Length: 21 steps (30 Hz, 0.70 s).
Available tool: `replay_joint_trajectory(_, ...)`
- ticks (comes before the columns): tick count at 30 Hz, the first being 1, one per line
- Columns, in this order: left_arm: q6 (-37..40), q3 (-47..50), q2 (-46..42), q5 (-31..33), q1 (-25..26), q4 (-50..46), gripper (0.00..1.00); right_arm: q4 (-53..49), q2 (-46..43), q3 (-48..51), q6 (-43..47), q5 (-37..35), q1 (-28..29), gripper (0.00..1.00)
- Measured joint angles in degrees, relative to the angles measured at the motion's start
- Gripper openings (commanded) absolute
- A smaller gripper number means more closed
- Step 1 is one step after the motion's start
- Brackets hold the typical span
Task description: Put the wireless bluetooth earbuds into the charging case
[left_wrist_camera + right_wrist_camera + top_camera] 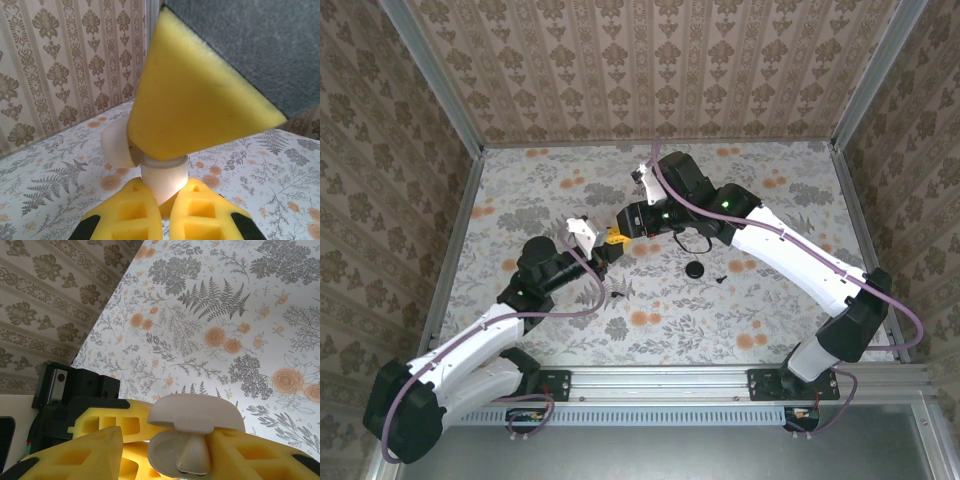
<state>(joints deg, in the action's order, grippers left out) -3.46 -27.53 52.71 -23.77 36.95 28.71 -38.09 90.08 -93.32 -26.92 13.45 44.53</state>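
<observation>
Though half hidden between them, the smooth white rounded charging case [192, 415] hangs over the floral desk [240, 300], pinched tight by the left claw [167, 189], the right claw [167, 440] half-spread astride it.

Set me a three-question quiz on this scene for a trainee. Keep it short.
1. True or false: the charging case lies flat on the table.
2. The left claw is: A) shut on the case; B) wide open and empty; C) shut on the black round disc.
3. In a few words: where does the black round disc rest?

Key
1. False: it is held up above the table.
2. A.
3. On the table, apart from the claws.
</observation>
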Motion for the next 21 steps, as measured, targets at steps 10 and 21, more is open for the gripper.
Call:
replay_joint_trajectory(10, 0.0, 0.0, 0.0, 0.2, 0.1, 0.4, 0.0, -1.1, -0.1, -0.8, -1.2, -4.3, 0.5, 0.56)
replay_joint_trajectory(21, 0.0, 0.0, 0.0, 0.2, 0.2, 0.5, 0.0, -1.5, -2.5, -0.8, -5.0, -9.3, 0.5, 0.57)
